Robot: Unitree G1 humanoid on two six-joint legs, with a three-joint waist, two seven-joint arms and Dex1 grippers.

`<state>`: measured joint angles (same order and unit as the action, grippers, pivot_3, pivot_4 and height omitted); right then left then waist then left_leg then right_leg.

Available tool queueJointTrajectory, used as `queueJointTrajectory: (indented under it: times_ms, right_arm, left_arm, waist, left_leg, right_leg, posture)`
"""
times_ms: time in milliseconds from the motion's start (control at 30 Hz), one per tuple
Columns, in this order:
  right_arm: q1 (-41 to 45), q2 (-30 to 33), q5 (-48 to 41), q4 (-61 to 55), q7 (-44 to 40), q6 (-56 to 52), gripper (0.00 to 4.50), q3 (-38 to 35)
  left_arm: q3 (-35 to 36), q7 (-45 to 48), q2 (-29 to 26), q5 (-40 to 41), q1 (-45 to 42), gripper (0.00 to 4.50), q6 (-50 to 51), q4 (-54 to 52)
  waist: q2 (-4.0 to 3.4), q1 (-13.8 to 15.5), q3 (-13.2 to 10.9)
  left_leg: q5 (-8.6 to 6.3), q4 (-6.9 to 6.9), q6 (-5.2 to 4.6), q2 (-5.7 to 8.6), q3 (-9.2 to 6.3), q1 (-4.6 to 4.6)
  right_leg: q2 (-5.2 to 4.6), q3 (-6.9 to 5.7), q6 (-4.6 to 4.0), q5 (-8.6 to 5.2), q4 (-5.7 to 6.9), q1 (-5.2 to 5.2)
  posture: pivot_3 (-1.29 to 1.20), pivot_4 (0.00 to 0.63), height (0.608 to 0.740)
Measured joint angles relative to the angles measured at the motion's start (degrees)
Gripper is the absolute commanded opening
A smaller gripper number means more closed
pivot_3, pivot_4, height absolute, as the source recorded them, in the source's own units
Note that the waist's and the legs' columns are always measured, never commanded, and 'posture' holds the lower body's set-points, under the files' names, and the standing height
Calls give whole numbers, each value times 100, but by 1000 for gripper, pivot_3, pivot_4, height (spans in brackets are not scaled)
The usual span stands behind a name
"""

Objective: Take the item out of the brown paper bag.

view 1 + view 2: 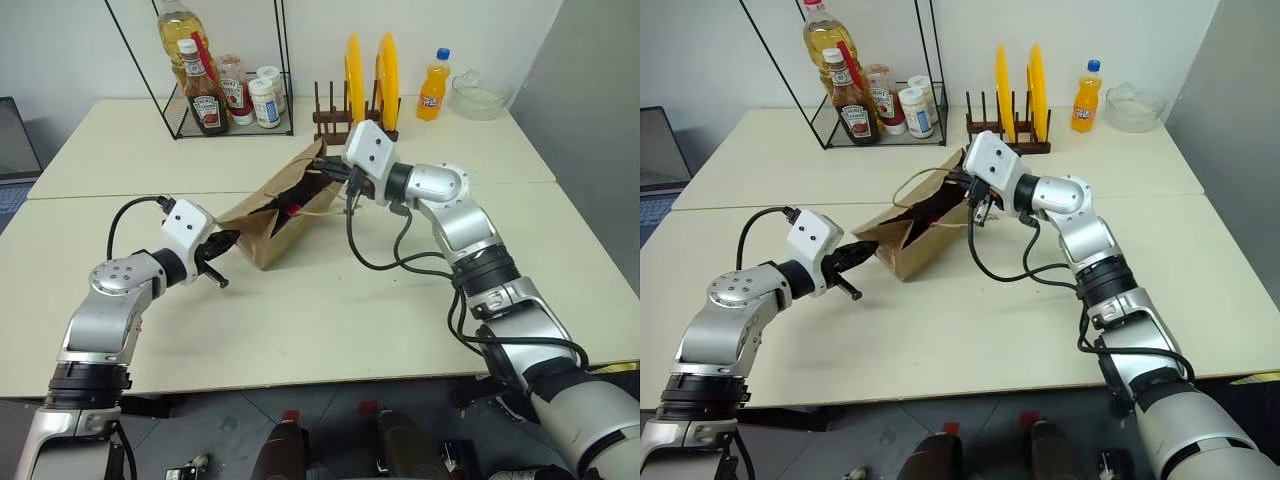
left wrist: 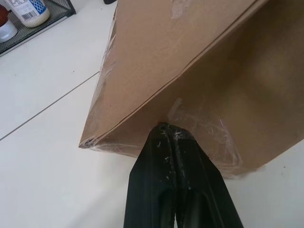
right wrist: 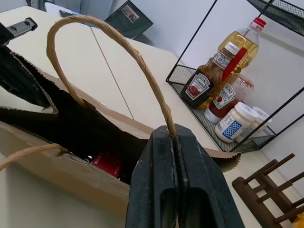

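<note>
With the right end effector (image 3: 175, 142) clenched on the cord handle (image 3: 118, 42) and the left end effector (image 2: 168, 135) clenched on the base, the floppy brown paper bag (image 1: 275, 215) likely needs gentle tipping.

Only way in is the mouth of the brown paper bag (image 1: 285, 205), and my right gripper (image 3: 176, 142), clamped on the cord handle (image 3: 114, 45), sits right at that opening. My left gripper (image 2: 167, 130) is jammed against the bag's closed bottom. Open table (image 1: 330, 320) in front, wire rack (image 1: 235, 120) and plate rack (image 1: 355, 115) behind.
</note>
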<state>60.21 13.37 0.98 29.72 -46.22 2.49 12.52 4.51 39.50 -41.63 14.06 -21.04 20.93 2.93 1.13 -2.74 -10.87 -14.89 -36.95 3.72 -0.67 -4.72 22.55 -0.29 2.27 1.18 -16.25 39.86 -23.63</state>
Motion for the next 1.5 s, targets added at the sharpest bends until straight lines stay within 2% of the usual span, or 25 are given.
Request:
queueJointTrajectory:
  times_ms: [133, 267, 500, 667, 867, 1067, 1233, 1333, 1500]
  right_arm:
    - [-433, 174, -102, -846, -289, -473, 0, 15]
    - [-900, 454, -445, -2107, -719, -1436, 0, 93]
    - [-1241, 822, -1124, -3750, -1107, -3112, 0, 232]
    - [-1221, 878, -1688, -4330, -1127, -4074, 0, 228]
    - [-875, 609, -2034, -4172, -753, -4674, 0, 21]
    - [-308, 312, -1748, -3068, -144, -4004, 0, -117]
    - [-19, 166, -1502, -2029, 39, -3267, 0, -142]
    - [147, 113, -1456, -1774, 30, -3016, 0, -142]
    - [348, -6, -1317, -1266, 16, -2580, 0, -142]
  left_arm:
    - [-22, 3, 48, -69, -67, 33, -39, 97]
    - [-81, 3, 79, -255, -308, 33, -236, 486]
    - [-193, 71, 202, -444, -652, 33, -535, 895]
    - [-258, 128, 300, -615, -964, 33, -796, 1275]
    - [-259, 200, 305, -656, -996, 33, -921, 1362]
    - [-196, 789, -111, -473, -354, 33, -699, 918]
    - [262, 1616, -791, 217, 263, 33, -314, -196]
    - [523, 1791, -895, 838, 196, 33, 232, -1014]
    - [431, 1839, -881, 1647, -312, 33, 1139, -2143]
  waist:
    - [0, 28, 0]
    - [0, 73, 0]
    - [1, 93, 1]
    - [3, 93, 2]
    - [3, 86, 2]
    - [4, 49, 3]
    - [4, 4, 2]
    - [4, 20, 2]
    - [5, 7, 3]
  left_leg:
    - [0, -3, 0, 1, -4, 2]
    - [0, -3, 0, 4, -5, 2]
    - [0, -5, 0, 7, -9, 4]
    - [0, -6, 0, 11, -9, 3]
    - [0, -5, 0, 10, -9, 2]
    - [0, -1, 0, 6, -3, 4]
    - [0, -2, 0, -2, -3, 27]
    - [1, -5, -1, -2, -2, 32]
    - [0, -5, -1, 5, 3, 30]
  right_leg:
    - [-2, -3, 0, 0, 2, 0]
    - [-1, -5, 0, 0, 2, 0]
    - [0, -9, 0, 0, 2, 1]
    - [1, -11, 0, 0, 2, 1]
    - [1, -11, 0, 0, 3, 1]
    - [1, -6, 0, -1, 1, -5]
    - [0, -5, -1, 0, 8, -31]
    - [-1, -3, 0, 0, 8, -33]
    - [6, -1, 1, 0, 8, -31]
  posture:
    - [0, 150, 740]
    - [0, 150, 740]
    - [0, 150, 740]
    - [0, 150, 740]
    - [0, 150, 740]
    - [0, 150, 740]
    - [0, 150, 740]
    - [0, 150, 740]
    - [0, 150, 740]
